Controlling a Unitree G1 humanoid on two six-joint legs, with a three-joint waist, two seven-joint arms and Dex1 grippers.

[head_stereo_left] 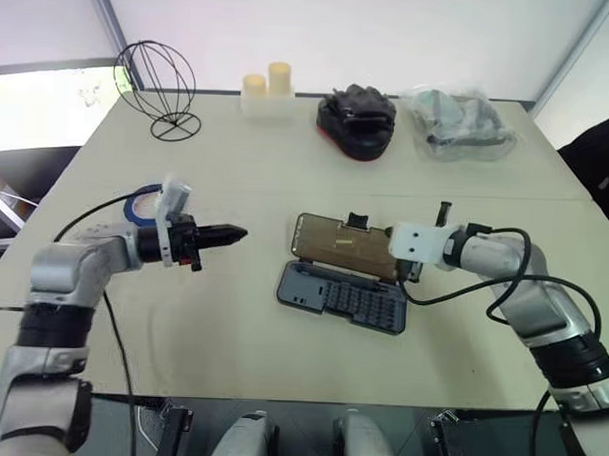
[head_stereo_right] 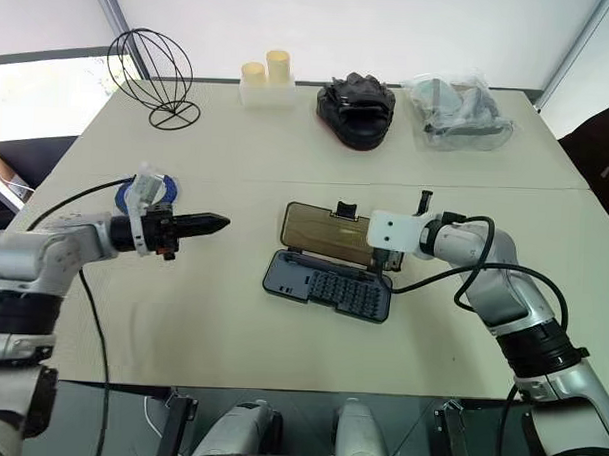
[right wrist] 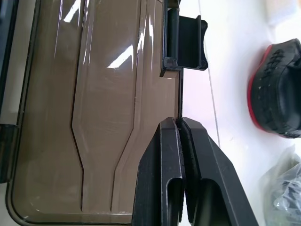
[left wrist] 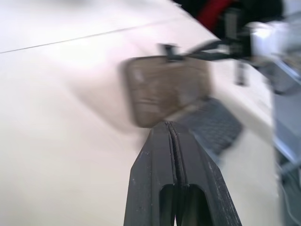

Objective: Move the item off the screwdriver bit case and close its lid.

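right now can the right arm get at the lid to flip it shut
Probably yes. The right gripper, fingers shut, sits at the far edge of the open lid near its latch tab, and nothing lies on the lid.

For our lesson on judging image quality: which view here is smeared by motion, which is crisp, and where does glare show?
Left wrist view: motion blur smears the lid and the tray of the screwdriver bit case, though the left end effector stays sharp. Right wrist view: crisp, with white glare streaks across the lid. Left eye view: a washed-out bright area at the upper left edge.
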